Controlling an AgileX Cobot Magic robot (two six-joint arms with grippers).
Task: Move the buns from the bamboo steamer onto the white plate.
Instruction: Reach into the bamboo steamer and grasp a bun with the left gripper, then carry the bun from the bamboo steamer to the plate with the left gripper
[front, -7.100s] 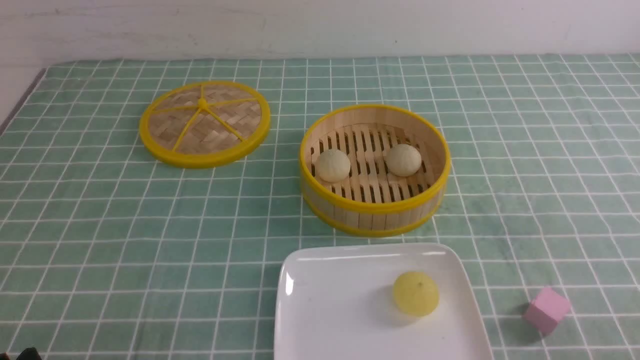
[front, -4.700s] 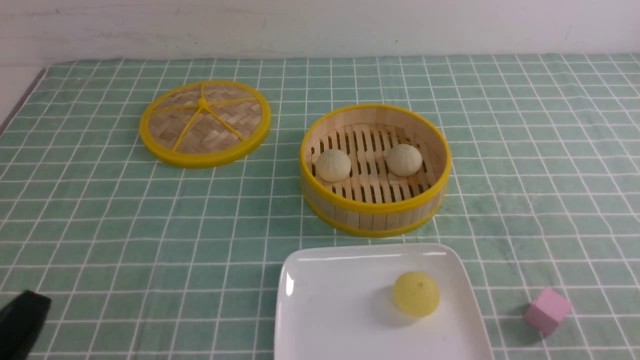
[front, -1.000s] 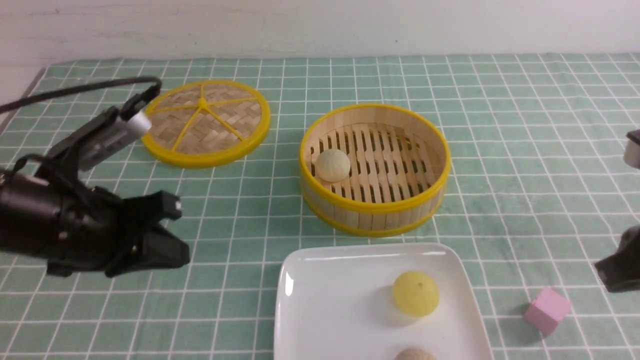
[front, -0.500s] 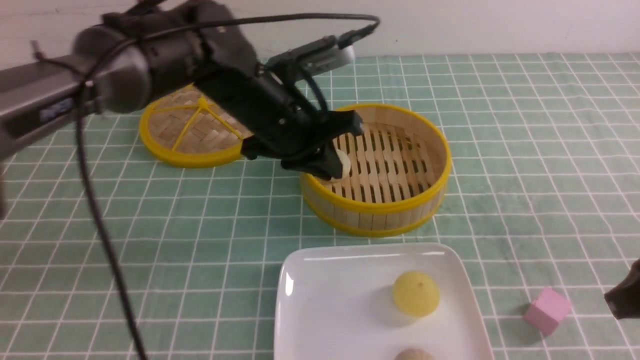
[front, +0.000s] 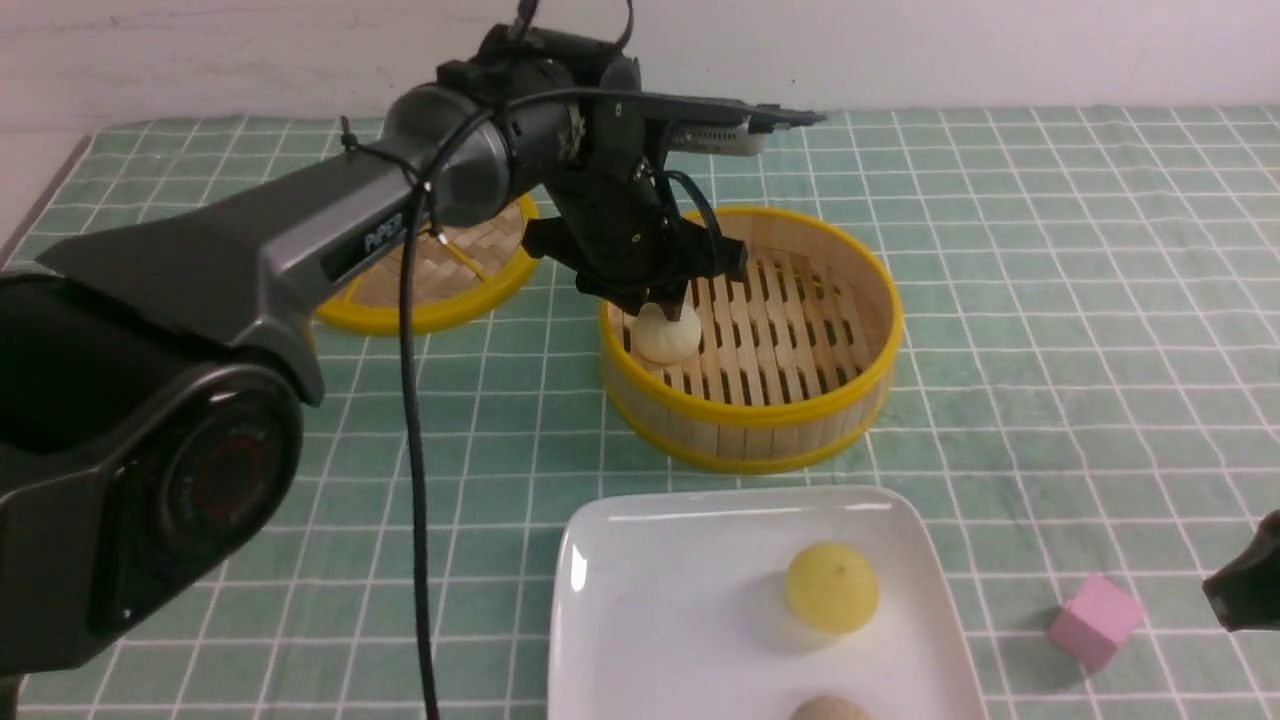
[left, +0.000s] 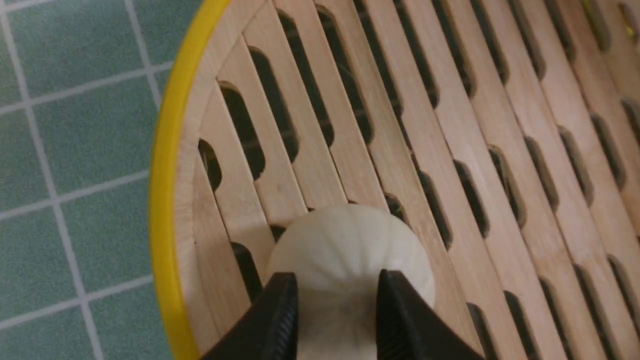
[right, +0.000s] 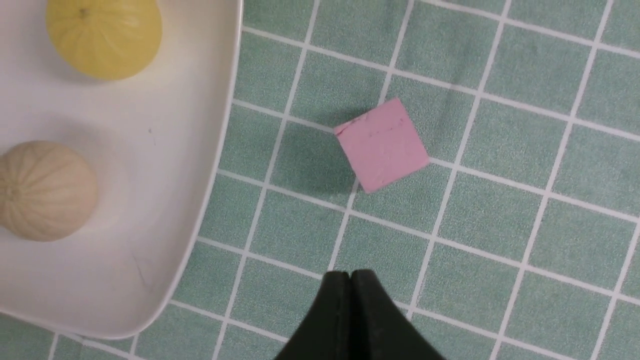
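Note:
One pale cream bun (front: 668, 336) (left: 350, 250) sits on the slats at the left side of the bamboo steamer (front: 750, 412) (left: 162, 200). My left gripper (front: 664, 308) (left: 336, 280) reaches down into the steamer and is closing on this bun, one black finger at each side. The other cream bun (front: 828, 709) (right: 45, 190) lies at the near edge of the white plate (front: 650, 600) (right: 165, 165), partly cut off in the front view. My right gripper (front: 1240, 590) (right: 350, 274) hovers shut and empty over the cloth right of the plate.
A brighter yellow bun (front: 832, 587) (right: 104, 37) sits on the plate. A pink cube (front: 1093, 620) (right: 382, 145) lies on the green checked cloth between plate and right gripper. The woven yellow-rimmed lid (front: 440, 290) lies at the back left, partly behind my left arm.
My left arm has swung in from the left to stand over the steamer's left side, and its fingers are closing on the bun. The right gripper has shifted sideways and risen a little.

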